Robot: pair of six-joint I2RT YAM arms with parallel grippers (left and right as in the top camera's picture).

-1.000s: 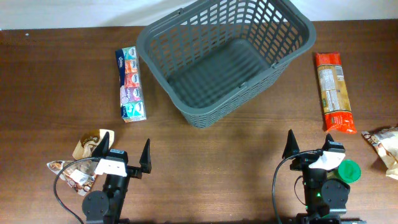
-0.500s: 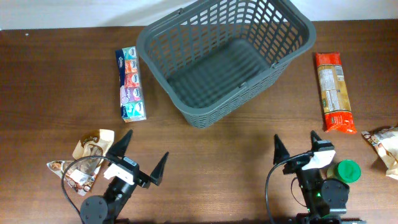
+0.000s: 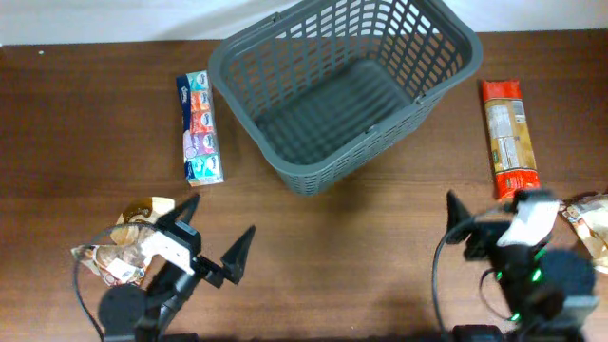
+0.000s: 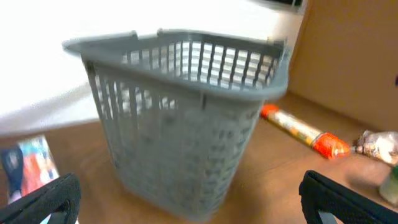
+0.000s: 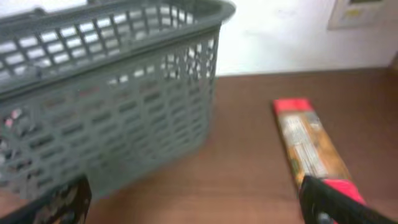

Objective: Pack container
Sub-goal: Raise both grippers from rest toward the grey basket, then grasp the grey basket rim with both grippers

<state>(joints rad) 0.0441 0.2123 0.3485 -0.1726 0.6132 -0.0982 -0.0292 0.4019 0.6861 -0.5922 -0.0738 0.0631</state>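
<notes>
Basket sits at the far middle of the bench, turned at an angle so one corner points back toward your arms. It is dark grey with lattice-slotted walls and a thick rim, and from overhead you look straight down onto its solid base. Both wrist cameras face it. From the left wrist the basket fills the middle of the picture, corner on. From the right wrist the basket shows a long slotted wall across the left half.

Your left claw hangs over the near left of the bench, fingers spread wide and aimed diagonally toward the basket. On its own camera the left claw shows one dark finger in each bottom corner, gripping nothing. Your right claw is at the near right, likewise spread. On its wrist camera the right claw frames the bottom corners the same way — it holds nothing either.

A tissue pack lies lengthwise just left of the basket, not touching it. A pasta packet lies to the basket's right, clear of the wall; both wrist views catch it, though blurred. Two snack packets lie beside your left arm. Another packet sits at the right edge — just past the pasta packet's near end.
</notes>
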